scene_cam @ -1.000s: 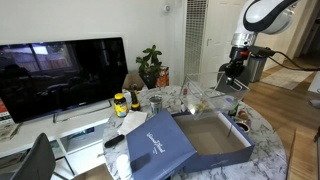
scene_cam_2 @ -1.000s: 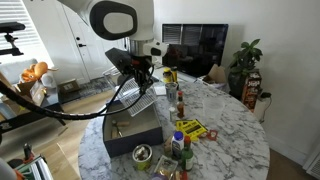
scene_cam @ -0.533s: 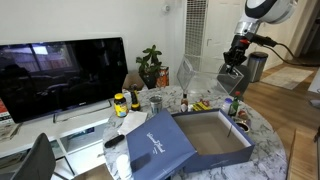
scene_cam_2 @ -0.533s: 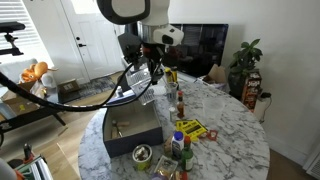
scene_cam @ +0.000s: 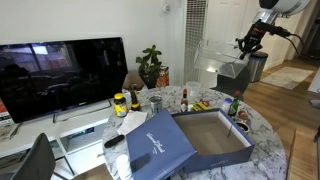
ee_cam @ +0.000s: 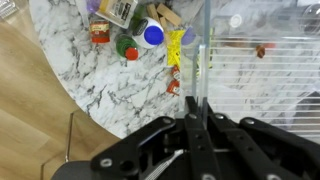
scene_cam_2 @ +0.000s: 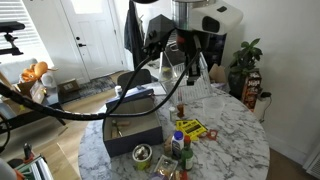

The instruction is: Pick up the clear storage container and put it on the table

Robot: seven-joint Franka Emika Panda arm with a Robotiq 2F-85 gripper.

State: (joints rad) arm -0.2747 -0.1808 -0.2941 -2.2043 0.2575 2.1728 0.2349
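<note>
Carrying, mid-task, with the setting-down not yet done. Spreading widest below: the round table (scene_cam_2: 235, 130), white marble-look with grey veins. Sitting on it: the navy cardboard box (scene_cam: 215, 138), open and matte. Hanging tilted, high above the table, at 12 o'clock from the box: the container (scene_cam: 218, 62), colourless, see-through, rectangular. Pinching one thin wall between closed-in jaws: the gripper (ee_cam: 196, 118). Crowding the marble: small bottles (scene_cam_2: 180, 148). Calling next, probably, for lowering level onto bare marble at 9 o'clock in the wrist view, then letting go gently, the thin plastic likely flexing.

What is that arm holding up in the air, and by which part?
The clear storage container, hanging in the air. The fingers of the gripper are pinched shut on the edge of one thin side wall.
</note>
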